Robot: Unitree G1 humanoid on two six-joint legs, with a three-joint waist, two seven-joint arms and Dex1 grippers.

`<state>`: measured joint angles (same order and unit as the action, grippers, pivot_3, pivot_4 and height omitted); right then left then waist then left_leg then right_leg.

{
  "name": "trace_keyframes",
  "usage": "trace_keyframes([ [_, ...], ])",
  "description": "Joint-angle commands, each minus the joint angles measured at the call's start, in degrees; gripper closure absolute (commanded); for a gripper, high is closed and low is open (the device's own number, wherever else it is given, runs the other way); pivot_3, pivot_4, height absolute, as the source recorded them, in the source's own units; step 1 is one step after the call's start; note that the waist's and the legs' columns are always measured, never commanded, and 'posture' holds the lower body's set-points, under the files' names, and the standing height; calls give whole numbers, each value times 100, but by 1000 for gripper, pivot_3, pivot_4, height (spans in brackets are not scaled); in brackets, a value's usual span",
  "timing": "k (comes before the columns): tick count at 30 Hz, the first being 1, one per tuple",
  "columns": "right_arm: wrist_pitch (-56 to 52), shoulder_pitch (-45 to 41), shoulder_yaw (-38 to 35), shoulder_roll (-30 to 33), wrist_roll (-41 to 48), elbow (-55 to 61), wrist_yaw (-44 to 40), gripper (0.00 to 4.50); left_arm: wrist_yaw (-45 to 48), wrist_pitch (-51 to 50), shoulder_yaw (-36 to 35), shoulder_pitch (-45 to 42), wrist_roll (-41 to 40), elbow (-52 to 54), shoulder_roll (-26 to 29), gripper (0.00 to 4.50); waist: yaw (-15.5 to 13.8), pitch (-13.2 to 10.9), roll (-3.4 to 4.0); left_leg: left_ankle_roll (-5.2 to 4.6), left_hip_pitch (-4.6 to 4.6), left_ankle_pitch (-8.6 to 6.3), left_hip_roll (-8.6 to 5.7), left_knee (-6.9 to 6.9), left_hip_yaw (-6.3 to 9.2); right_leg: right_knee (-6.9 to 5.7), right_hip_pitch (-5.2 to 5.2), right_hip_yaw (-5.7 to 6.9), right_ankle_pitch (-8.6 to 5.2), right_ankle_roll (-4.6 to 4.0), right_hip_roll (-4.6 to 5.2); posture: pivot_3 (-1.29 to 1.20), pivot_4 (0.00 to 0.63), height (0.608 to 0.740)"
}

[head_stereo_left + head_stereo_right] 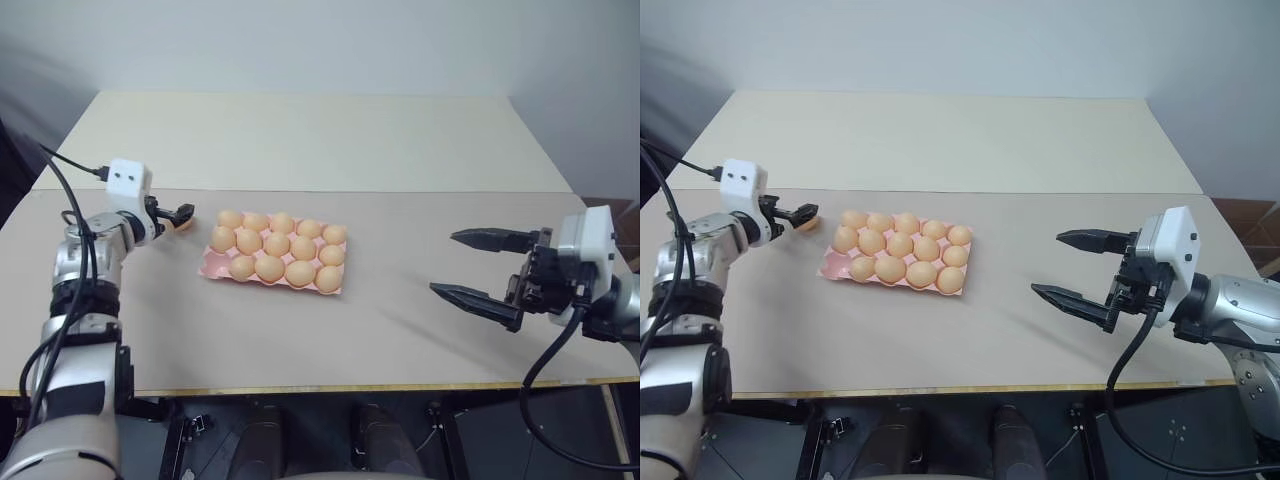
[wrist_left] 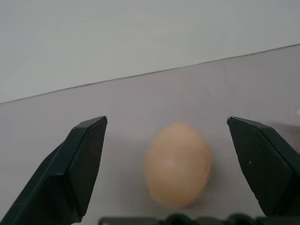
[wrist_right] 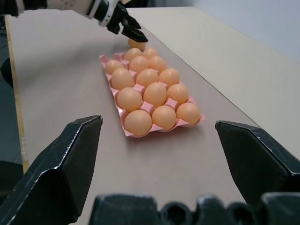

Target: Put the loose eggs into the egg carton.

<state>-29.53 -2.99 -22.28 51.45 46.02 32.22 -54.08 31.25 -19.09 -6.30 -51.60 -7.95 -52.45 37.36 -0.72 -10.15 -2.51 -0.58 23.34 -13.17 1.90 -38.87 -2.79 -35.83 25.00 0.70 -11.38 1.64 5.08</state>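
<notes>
A loose egg (image 2: pixel 178 164), light orange-tan, lies on the table just left of the egg carton (image 1: pixel 210 266). My left gripper (image 1: pixel 183 216) is level with it, open, one black finger (image 2: pixel 79 164) on each side and neither touching it. The pink carton holds several eggs (image 1: pixel 276 244); its front-left corner cup (image 3: pixel 106 59), nearest that gripper, is empty. My right gripper (image 1: pixel 1045 263) hovers open and empty over the table's right side, well clear of the carton and pointing toward it.
The tan table (image 1: pixel 300 330) has a seam (image 1: pixel 420 191) running across behind the carton, with a paler section beyond it. Its front edge (image 1: pixel 330 386) runs close to me. A black cable (image 1: pixel 75 165) hangs from the left wrist.
</notes>
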Motion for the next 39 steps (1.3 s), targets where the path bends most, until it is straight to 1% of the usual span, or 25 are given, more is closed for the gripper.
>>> trace_keyframes([
  [1,-72,-3,-320,85,192,268,95,0,35,479,56,-487,226,-861,-81,30,-2,0,-1,0,0,0,0,-1,0,0,0,0,0,1,0,0,150,740],
  [3,-99,9,-351,70,207,320,138,0,14,553,94,-643,332,-1199,-124,30,7,1,-4,0,1,0,0,-2,0,0,0,0,-1,5,1,0,150,740],
  [6,-121,40,-401,51,218,374,191,0,53,651,125,-718,439,-1439,-148,613,12,1,-5,0,1,0,1,-2,-1,-1,1,-1,-2,8,1,0,150,740],
  [8,-115,56,-405,46,211,392,245,0,83,709,110,-713,459,-1497,-138,1202,5,1,-5,0,1,0,2,-2,0,-2,1,0,-2,8,1,0,150,740],
  [12,-76,93,-391,45,175,382,300,0,133,779,50,-681,455,-1492,-56,2532,2,1,-6,0,2,0,0,-5,0,-3,1,1,0,9,4,0,150,740],
  [13,-66,101,-391,44,170,382,307,0,199,789,39,-664,446,-1383,-6,2656,2,1,-6,0,2,0,0,-5,0,-3,1,1,0,9,4,0,150,740],
  [17,-59,144,-397,17,187,402,354,0,717,837,-102,-370,243,-610,245,2656,21,1,-6,0,5,0,2,-4,0,-4,4,0,3,4,2,0,150,740],
  [19,-36,197,-399,1,174,409,348,0,1104,781,-148,-7,103,77,401,2656,36,1,-6,1,5,0,3,-2,-1,-4,7,-1,8,-6,2,0,150,740],
  [20,-27,225,-398,-7,174,419,346,0,1369,666,-227,310,-66,673,506,2656,41,1,-5,1,4,0,3,-1,-2,-4,7,-3,20,-26,2,0,150,740],
  [24,-4,273,-367,-38,172,443,360,0,2278,228,-512,1589,-819,2727,757,2656,50,1,-5,1,4,0,5,-1,-3,-4,8,-5,23,-31,6,0,150,740],
  [27,10,273,-304,-79,164,458,391,0,2614,-182,-619,2517,-1267,3877,792,2656,45,1,-4,0,-2,0,9,-3,-4,-5,4,-7,22,-31,11,0,150,740],
  [29,23,274,-269,-99,152,463,399,0,2625,-335,-642,2858,-1436,4330,729,2656,16,2,-4,1,-7,0,11,-4,-3,-7,2,-6,18,-25,10,0,150,740],
  [30,31,259,-245,-103,141,452,397,0,2644,-453,-596,2988,-1544,4580,669,2656,-5,1,-5,1,-7,0,10,-4,-2,-8,2,-5,2,0,8,0,150,740],
  [32,35,227,-216,-110,135,430,393,0,2635,-633,-472,3127,-1622,4887,595,2656,-33,2,-4,1,-7,1,9,-5,1,-8,1,-1,-2,6,6,0,150,740],
  [37,34,186,-225,-130,131,450,433,0,2313,-886,-223,3248,-1413,4979,459,2656,-12,2,-4,1,-5,0,5,-4,-1,-4,1,-5,-2,7,5,0,150,740],
  [38,25,190,-243,-140,133,466,461,0,2331,-918,-231,3253,-1439,4978,485,1986,-4,2,-5,1,-5,0,5,-3,-1,-4,1,-5,-2,7,4,0,150,740],
  [39,16,203,-270,-146,148,482,471,0,2315,-975,-274,3247,-1487,4982,500,1738,5,2,-5,1,-5,0,6,-3,0,-4,1,-5,-2,7,3,0,150,740],
])
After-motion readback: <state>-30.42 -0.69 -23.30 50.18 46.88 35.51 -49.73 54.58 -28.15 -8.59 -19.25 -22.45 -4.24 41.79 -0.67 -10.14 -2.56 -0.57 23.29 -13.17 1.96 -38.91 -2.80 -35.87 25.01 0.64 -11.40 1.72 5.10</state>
